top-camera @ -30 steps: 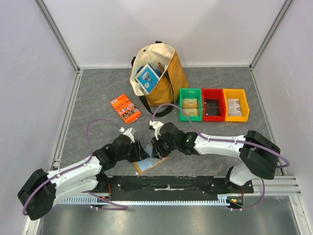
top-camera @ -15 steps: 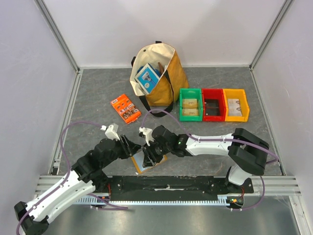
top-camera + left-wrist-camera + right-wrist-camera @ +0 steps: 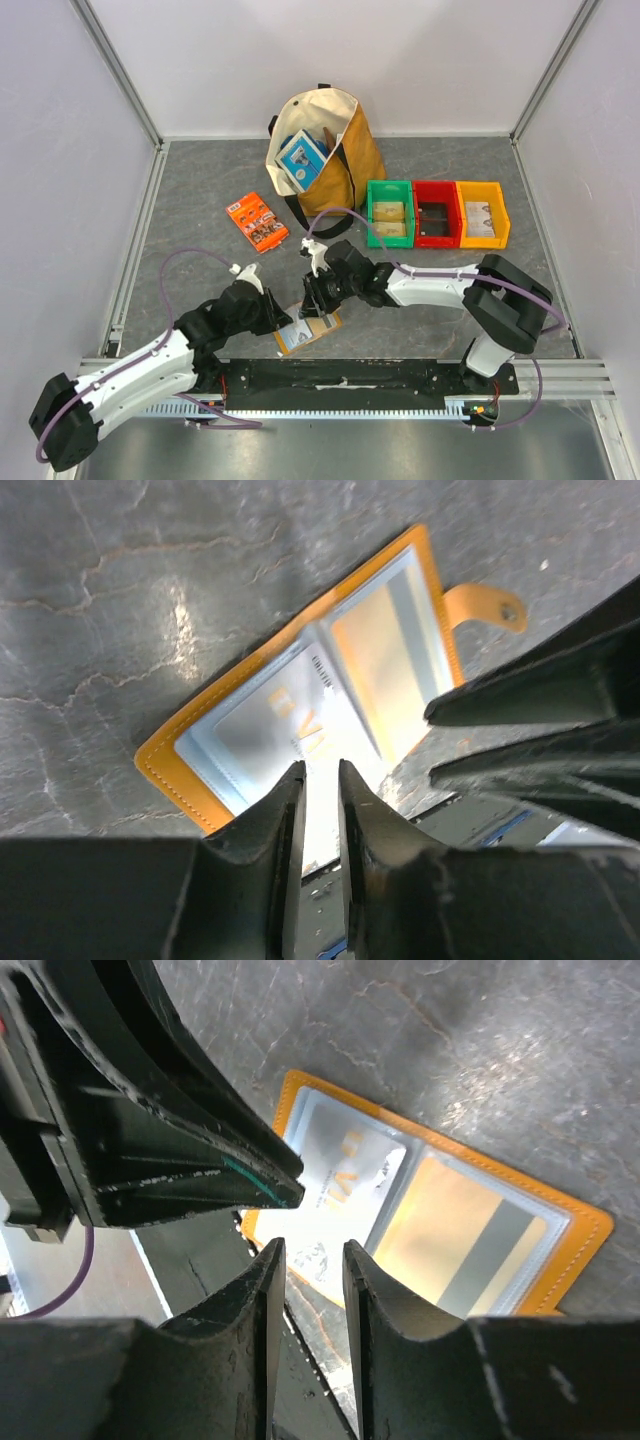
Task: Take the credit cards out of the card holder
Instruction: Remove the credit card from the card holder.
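The card holder (image 3: 318, 326) lies open and flat near the table's front edge, orange-tan with pale blue pockets (image 3: 170, 765) (image 3: 590, 1230). A white credit card (image 3: 270, 730) (image 3: 345, 1175) sticks partly out of one pocket toward the front edge. A gold-toned card (image 3: 385, 665) (image 3: 470, 1235) sits in the other pocket. My left gripper (image 3: 281, 318) (image 3: 320, 780) hovers over the white card's free end, jaws a narrow gap apart, nothing pinched. My right gripper (image 3: 312, 300) (image 3: 308, 1255) is open just above the same end, close beside the left fingers (image 3: 180, 1160).
A tote bag (image 3: 345, 150) holding a blue-and-white box (image 3: 302, 158) stands at the back. An orange packet (image 3: 257, 222) lies to the left. Green (image 3: 390, 190), red (image 3: 435, 188) and yellow (image 3: 482, 188) bins sit at the right. The black base rail (image 3: 340, 375) runs just in front of the holder.
Both grippers have shifted about over the open holder. The left jaws have narrowed. The right gripper has turned a little.
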Available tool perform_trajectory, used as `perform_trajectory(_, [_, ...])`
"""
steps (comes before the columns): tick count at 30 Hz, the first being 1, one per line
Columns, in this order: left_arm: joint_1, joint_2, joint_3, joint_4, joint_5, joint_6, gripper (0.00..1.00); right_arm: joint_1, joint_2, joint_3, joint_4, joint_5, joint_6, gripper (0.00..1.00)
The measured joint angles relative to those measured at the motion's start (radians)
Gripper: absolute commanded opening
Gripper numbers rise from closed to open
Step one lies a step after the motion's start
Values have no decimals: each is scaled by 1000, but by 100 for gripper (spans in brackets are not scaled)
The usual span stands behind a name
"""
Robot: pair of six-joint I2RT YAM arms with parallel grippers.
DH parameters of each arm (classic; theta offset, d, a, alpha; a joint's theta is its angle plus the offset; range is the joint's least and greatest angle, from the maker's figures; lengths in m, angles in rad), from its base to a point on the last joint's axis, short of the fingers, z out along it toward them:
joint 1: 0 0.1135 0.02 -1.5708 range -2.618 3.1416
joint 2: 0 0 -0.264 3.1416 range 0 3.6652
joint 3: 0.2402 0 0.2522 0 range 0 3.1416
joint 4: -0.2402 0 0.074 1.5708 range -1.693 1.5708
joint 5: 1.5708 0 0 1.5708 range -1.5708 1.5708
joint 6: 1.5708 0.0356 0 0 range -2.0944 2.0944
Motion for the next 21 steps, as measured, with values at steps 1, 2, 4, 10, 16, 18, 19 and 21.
perform_trajectory(1, [0, 14, -8, 10, 8, 0, 23, -8, 6, -5, 14, -6, 7, 35])
perform_trajectory(2, [0, 31, -17, 22, 16, -1, 20, -17, 13, -12, 33, -14, 18, 35])
perform_trajectory(4, [0, 51, -35, 43, 24, -4, 19, -35, 39, -28, 77, -36, 39, 35])
perform_trajectory(10, [0, 68, -66, 106, 42, -23, 17, -68, 123, -82, 185, -98, 106, 34])
perform_trajectory(16, [0, 72, -81, 131, 46, -40, 14, -72, 163, -92, 272, -153, 150, 33])
perform_trajectory(18, [0, 74, -87, 143, 48, -45, 14, -72, 180, -92, 294, -170, 161, 32])
perform_trajectory(19, [0, 74, -89, 148, 49, -48, 14, -72, 187, -93, 304, -175, 165, 31])
perform_trajectory(21, [0, 75, -90, 150, 49, -51, 14, -72, 200, -93, 322, -186, 177, 26])
